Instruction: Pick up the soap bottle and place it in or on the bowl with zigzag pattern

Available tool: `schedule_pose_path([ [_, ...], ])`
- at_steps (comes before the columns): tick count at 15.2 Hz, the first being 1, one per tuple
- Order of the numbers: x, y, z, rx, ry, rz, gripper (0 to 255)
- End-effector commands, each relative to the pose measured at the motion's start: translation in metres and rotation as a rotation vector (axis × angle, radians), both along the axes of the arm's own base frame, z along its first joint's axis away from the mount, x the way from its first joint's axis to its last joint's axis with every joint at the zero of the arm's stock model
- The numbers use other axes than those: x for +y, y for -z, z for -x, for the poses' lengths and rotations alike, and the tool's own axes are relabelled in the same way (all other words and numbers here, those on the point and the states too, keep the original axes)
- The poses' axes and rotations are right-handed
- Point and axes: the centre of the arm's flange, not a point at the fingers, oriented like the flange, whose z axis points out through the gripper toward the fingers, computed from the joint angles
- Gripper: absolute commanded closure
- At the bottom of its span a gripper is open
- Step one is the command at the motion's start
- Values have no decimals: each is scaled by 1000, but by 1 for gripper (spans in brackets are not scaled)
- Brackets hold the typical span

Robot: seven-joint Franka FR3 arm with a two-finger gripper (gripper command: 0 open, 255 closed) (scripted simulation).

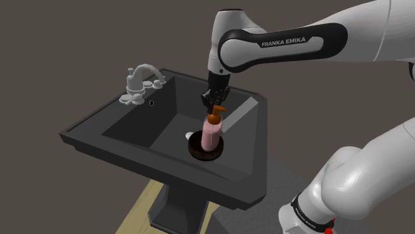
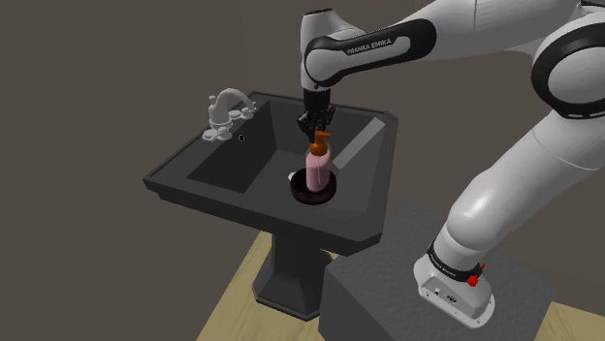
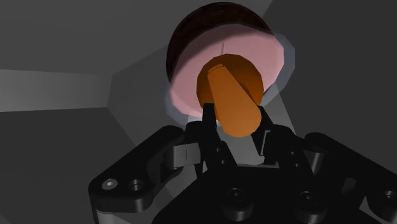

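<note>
The soap bottle (image 1: 211, 135) has a pink body and an orange pump top. It stands nearly upright with its base inside a dark brown bowl (image 1: 205, 153) on the floor of the black sink basin. My gripper (image 1: 216, 106) comes down from above and is shut on the orange pump. In the wrist view the black fingers (image 3: 208, 124) clasp the pump on both sides, with the pink body (image 3: 191, 86) and the bowl's rim (image 3: 191, 28) beyond them. The second exterior view shows the bottle (image 2: 317, 170) in the bowl (image 2: 313, 193) under the gripper (image 2: 319, 134). I cannot make out a pattern on the bowl.
The black pedestal sink (image 1: 100, 133) has a raised rim all round. A pale faucet (image 1: 141, 83) with knobs stands at its far left corner in the shoulder view. A small white drain (image 1: 189, 135) lies beside the bowl. My grey stand (image 2: 388, 281) sits close to the sink.
</note>
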Motion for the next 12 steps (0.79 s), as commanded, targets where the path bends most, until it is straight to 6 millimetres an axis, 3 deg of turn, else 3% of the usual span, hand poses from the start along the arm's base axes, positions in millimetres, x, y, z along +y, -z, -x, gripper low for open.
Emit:
schedule_pose_path([
  [1, 0, 8, 1, 17, -1, 2, 255],
  [5, 0, 8, 1, 17, -1, 2, 255],
  [6, -1, 8, 2, 17, -1, 2, 0],
  [11, 0, 8, 1, 17, -1, 2, 0],
  [12, 1, -5, 1, 17, -1, 2, 0],
])
